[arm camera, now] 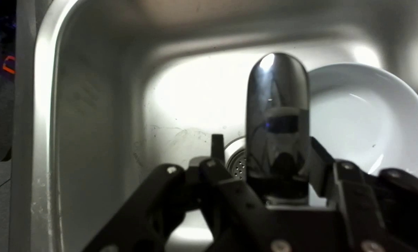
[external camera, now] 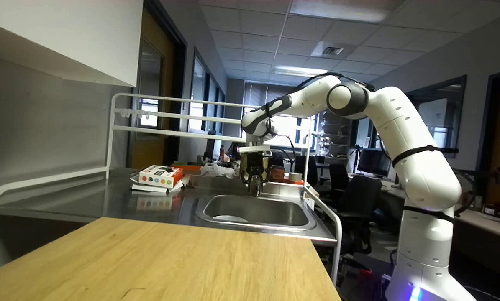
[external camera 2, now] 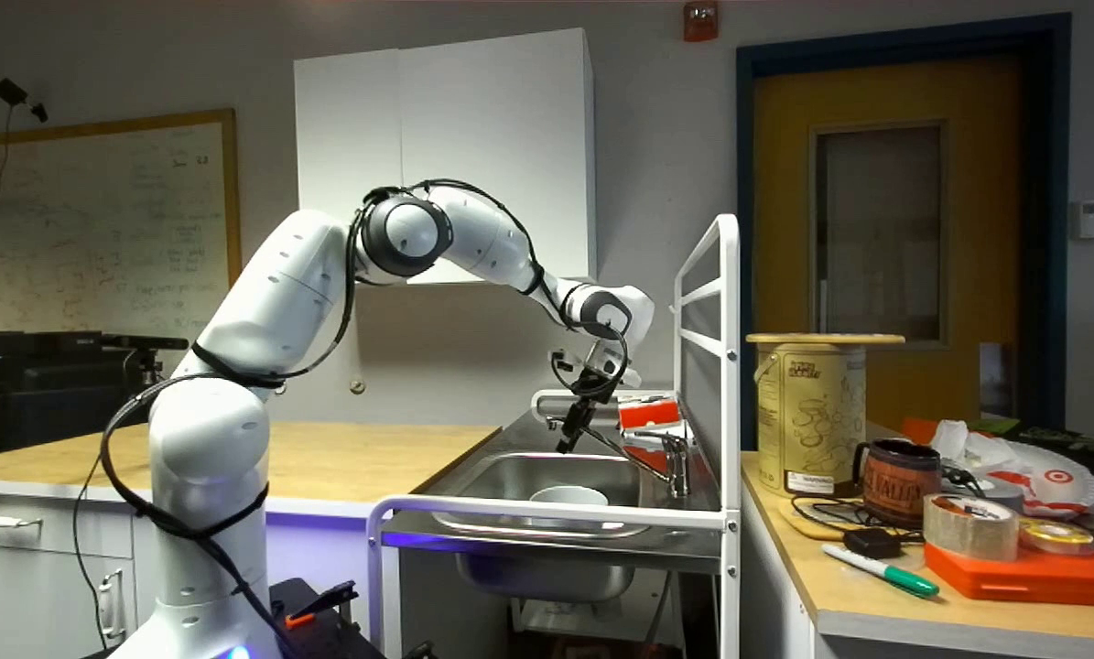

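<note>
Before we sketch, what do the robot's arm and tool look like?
The Franka arm has rounded white segments, dark grey joint covers, black cables and straps, and a blue base light. The black tool has jointed fingers with silver screws.

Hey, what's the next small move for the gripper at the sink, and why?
I'd probably ease the black two-fingered gripper a little narrower around the shiny, round-tipped chrome tap spout. In the wrist view, the spout appears between the fingers, but there's a gap on the left, where the round, perforated metal drain shows. Whether the right-hand finger touches the spout isn't clear.
</note>
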{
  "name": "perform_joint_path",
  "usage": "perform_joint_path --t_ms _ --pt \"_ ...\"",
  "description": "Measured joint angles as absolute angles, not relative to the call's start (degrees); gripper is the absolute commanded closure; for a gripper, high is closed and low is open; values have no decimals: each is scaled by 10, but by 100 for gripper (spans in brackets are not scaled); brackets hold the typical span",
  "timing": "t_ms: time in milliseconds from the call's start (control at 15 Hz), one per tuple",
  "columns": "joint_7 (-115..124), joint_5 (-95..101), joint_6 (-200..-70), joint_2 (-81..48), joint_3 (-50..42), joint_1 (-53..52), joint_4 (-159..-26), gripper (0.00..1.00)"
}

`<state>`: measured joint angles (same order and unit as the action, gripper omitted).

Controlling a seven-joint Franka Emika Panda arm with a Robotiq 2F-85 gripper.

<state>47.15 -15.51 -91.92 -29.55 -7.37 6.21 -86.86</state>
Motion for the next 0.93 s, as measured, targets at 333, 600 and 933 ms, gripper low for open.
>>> perform_joint_path --t_ms 333,600,933 --pt "471 -155 -916 -297 -74 60 -861 99" --pt "474 -154 -894 -310 -73 55 -835 95" --pt "484 -148 -823 -353 -72 39 -748 95"
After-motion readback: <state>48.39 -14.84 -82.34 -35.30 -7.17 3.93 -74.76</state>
